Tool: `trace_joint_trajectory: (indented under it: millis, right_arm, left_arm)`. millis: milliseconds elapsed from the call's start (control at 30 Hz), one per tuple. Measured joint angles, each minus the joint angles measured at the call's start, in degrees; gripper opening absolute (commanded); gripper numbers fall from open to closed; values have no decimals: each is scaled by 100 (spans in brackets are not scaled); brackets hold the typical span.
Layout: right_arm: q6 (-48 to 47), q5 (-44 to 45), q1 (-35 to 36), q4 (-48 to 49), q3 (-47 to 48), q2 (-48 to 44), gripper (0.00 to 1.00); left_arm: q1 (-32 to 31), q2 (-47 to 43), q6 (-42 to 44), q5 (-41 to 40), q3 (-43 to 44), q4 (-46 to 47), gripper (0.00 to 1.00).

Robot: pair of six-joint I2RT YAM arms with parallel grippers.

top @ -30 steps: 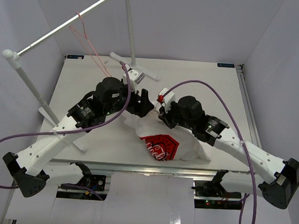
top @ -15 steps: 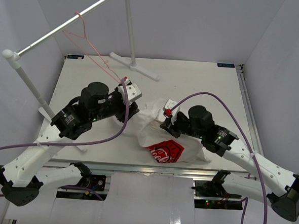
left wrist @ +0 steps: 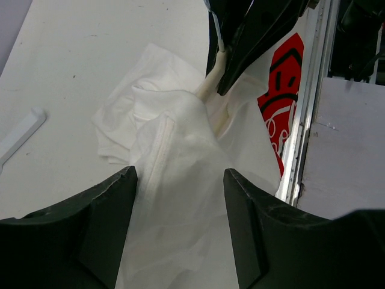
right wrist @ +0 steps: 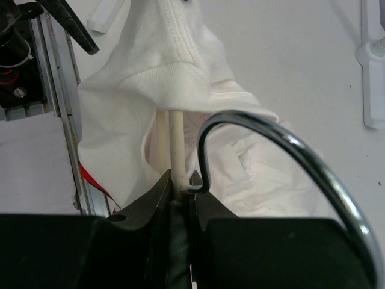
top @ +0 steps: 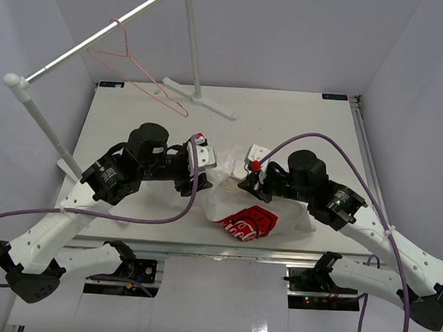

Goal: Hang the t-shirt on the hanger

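Note:
The white t-shirt lies bunched at the table's near edge, its red logo facing up. My right gripper is shut on the pale beige hanger's bar. The bar runs up into the shirt's collar, and the metal hook curves beside the jaws. My left gripper is open at the shirt's left side, with white cloth lying between its fingers. The left wrist view shows the right gripper holding the beige bar. Most of the hanger is hidden under cloth.
A thin pink wire hanger hangs from the slanted rail of the rack at the back left. The rack's foot stands on the table behind the arms. The table's metal front edge runs just beside the shirt.

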Motion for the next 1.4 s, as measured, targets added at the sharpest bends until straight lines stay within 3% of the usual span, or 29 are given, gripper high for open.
trace_joint_trajectory:
  millis: [133, 333, 400, 500, 567, 733, 833, 1100, 1200, 1400]
  right_arm:
    - [-105, -164, 0, -138, 58, 2, 8]
    - [-282, -443, 0, -211, 58, 2, 8]
    - [-348, -537, 0, -233, 58, -1, 8]
    - [-454, -607, 0, -275, 58, -17, 8]
    - [-570, -632, -29, -334, 56, -34, 8]
    - [-713, -708, -37, -411, 55, -39, 18]
    - [-642, -592, -34, -364, 48, -42, 35]
    - [192, 731, -18, 278, -112, -261, 52]
    - [441, 1107, 24, 439, -156, -427, 52]
    - [639, 1352, 98, 512, -254, -645, 37]
  left_arm:
    - [-1, 105, 98, 27, 0, -24, 68]
    - [0, 365, 218, 130, 0, -178, 56]
    - [-1, 441, 232, 207, 0, -240, 47]
    - [0, 504, 286, 338, 0, -342, 13]
    - [-21, 514, 322, 523, 0, -490, 0]
    - [-44, 513, 337, 761, 2, -642, 0]
    - [-45, 511, 217, 687, 25, -631, 0]
    - [-61, 345, -232, 108, 37, -396, 0]
    - [-68, 185, -299, 8, -1, -267, 0]
    - [-98, 8, -334, -159, -99, -123, 0]
